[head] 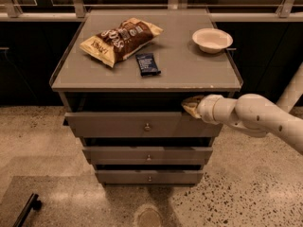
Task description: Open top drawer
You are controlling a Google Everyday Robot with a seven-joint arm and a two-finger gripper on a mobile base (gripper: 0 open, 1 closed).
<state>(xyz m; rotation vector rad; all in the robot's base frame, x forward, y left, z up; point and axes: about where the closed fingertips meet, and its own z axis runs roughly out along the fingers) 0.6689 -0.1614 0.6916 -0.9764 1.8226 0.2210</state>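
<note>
The top drawer is the widest of three grey drawers, with a small round metal knob at its centre. It stands pulled out a little, with a dark gap under the cabinet top. My gripper is at the right end of the drawer's upper edge, reaching into the gap from the right. The white arm comes in from the right edge of the view.
On the cabinet top lie a brown chip bag, a dark snack bar and a white bowl. Two narrower grey drawers sit below. A dark counter runs behind. Speckled floor lies in front.
</note>
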